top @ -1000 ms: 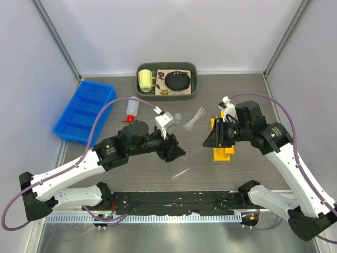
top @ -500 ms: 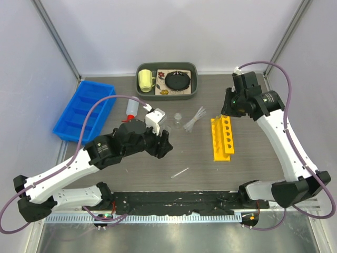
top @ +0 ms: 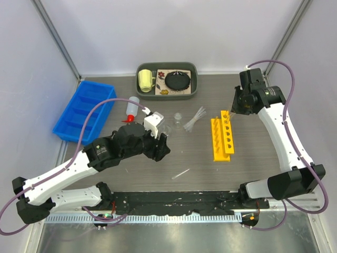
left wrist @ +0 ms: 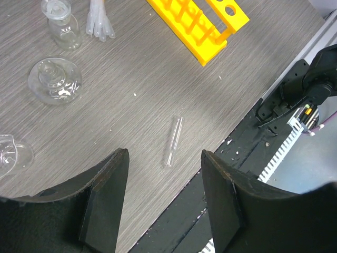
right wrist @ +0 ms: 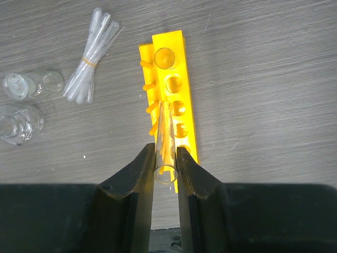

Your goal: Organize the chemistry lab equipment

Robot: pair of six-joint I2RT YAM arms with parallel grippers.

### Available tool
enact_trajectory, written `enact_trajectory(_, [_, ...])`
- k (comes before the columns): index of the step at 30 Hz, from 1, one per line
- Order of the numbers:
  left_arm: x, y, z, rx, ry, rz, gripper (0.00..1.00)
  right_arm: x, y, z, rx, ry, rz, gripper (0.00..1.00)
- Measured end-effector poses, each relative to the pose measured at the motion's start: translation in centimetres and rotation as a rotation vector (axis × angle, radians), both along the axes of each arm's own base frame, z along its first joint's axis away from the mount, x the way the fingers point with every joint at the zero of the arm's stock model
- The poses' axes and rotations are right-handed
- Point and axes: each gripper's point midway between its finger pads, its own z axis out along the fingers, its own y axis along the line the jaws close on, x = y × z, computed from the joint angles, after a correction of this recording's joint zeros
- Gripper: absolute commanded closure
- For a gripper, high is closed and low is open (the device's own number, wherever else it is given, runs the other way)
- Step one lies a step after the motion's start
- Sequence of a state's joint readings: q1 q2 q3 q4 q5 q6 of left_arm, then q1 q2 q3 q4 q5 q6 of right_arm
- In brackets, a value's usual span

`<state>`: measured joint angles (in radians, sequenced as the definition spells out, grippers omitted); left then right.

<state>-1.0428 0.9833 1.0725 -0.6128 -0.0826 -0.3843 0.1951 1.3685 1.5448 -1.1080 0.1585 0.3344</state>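
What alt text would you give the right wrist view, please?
The right end effector grips a clear test tube over a yellow tube rack on a grey wood-grain table. At the left of the picture lie a banded bundle of pipettes and two small glass vessels.

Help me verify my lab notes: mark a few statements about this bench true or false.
1. The right gripper grips a clear tube between its fingers. True.
2. The left gripper is clamped on a tube too. False: it is open, above a loose tube lying on the table.
3. The bundled pipettes lie in the yellow rack. False: they lie on the table beside it.
4. The yellow mug sits in the grey tray. True.
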Motion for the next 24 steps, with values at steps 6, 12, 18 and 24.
enact_trajectory(6, [0.0, 0.0, 0.0, 0.005, -0.007, -0.006, 0.38, 0.7, -0.9, -1.1, -0.024, 0.019, -0.030, 0.86])
enact_trajectory(12, [0.0, 0.2, -0.2, 0.024, -0.016, -0.014, 0.38, 1.7, -1.3, -2.1, -0.029, 0.025, -0.041, 0.86])
enact_trajectory(18, [0.2, 0.3, -0.5, 0.037, -0.019, -0.015, 0.37, 2.5, -1.3, -3.0, -0.030, 0.031, -0.039, 0.87])
enact_trajectory(24, [0.4, 0.4, -0.6, 0.046, -0.022, -0.014, 0.37, 2.7, -1.1, -4.4, -0.029, 0.066, -0.024, 0.87])
